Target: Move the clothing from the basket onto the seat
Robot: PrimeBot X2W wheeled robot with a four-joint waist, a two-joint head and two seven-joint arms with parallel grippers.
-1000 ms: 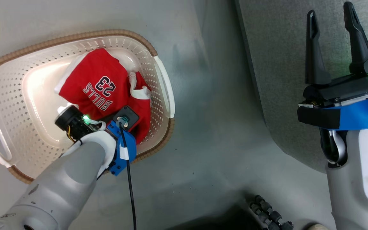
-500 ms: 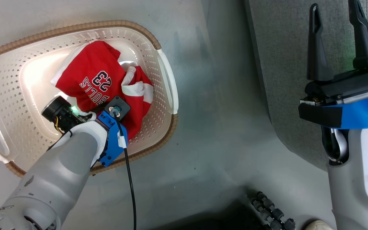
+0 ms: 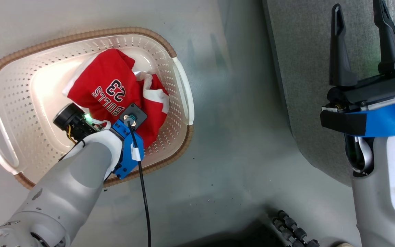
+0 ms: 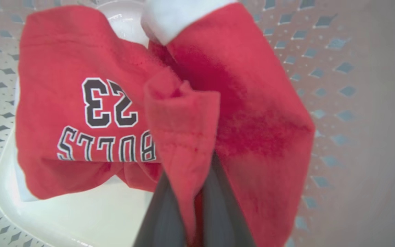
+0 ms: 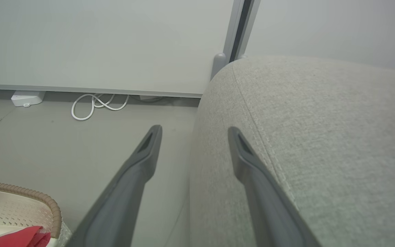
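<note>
The clothing (image 3: 110, 85) lies bunched in the basket (image 3: 81, 34), bright red with white trim and "BULLS 23" lettering facing up. My left gripper (image 4: 189, 171) reaches down into the basket and is shut on a red fold of the clothing (image 4: 183, 116); in the head view its fingers are hidden under the wrist. Whether the bundle is one garment or two I cannot tell. My right gripper (image 3: 357, 10) is open and empty, held above the left edge of the grey seat (image 3: 303, 68). In the right wrist view the right gripper (image 5: 194, 129) straddles the rounded edge of the seat (image 5: 321, 137).
The basket stands on the grey floor left of the seat, with a strip of bare floor between them. A black cable (image 3: 142, 192) hangs from my left wrist. A white cable coil (image 5: 98, 103) and a small white box (image 5: 26, 97) lie by the wall.
The head camera has shifted a little. The clothing has bunched up more around my left gripper, its white-trimmed edge pulled in. My right gripper holds its place.
</note>
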